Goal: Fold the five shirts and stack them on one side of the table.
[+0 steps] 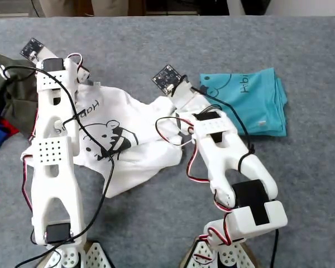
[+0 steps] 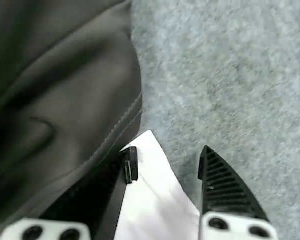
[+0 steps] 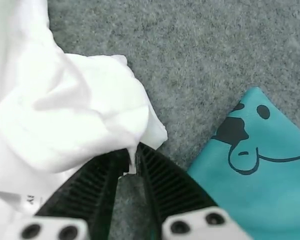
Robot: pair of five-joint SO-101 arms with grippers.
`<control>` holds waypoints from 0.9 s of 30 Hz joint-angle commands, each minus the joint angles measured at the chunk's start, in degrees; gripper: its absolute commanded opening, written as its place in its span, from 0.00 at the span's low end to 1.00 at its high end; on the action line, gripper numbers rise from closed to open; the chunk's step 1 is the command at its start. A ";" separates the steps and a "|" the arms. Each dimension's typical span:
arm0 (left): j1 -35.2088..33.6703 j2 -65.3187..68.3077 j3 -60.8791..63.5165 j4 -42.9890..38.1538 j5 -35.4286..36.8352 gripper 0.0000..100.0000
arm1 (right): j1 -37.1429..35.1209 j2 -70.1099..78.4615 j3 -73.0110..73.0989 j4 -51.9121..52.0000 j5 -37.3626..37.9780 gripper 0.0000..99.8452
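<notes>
Your white shirt (image 1: 128,145) lies crumpled mid-table, its long axis running from one arm to the other. With both arms stretched forward, your right gripper (image 3: 134,159) pinches its edge near the folded teal shirt (image 1: 251,103). Your left gripper (image 2: 165,167), jaws spread, straddles a corner beside the dark garment (image 2: 55,100).

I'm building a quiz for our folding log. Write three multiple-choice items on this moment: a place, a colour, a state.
1. Where does the folded teal cotton shirt lie? A on the grey table beside the right gripper; B on a chair; C in a gripper.
2. What colour is the crumpled bear-print shirt? A red; B white; C teal.
3. The right gripper is: A open; B shut on the teal shirt; C shut on the bear-print shirt.
Key: 1A, it lies flat there; 2B, its cloth is white; 3C, its fingers pinch a white fold.
</notes>
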 commanded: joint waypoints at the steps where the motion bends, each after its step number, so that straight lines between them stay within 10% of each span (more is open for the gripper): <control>1: 0.88 -0.75 -1.76 2.02 -0.35 0.21 | 0.92 -0.13 -2.95 0.00 -0.18 0.00; 27: 0.97 -0.66 -2.11 1.58 -0.09 0.02 | 1.01 -0.13 -2.77 0.00 -0.18 0.00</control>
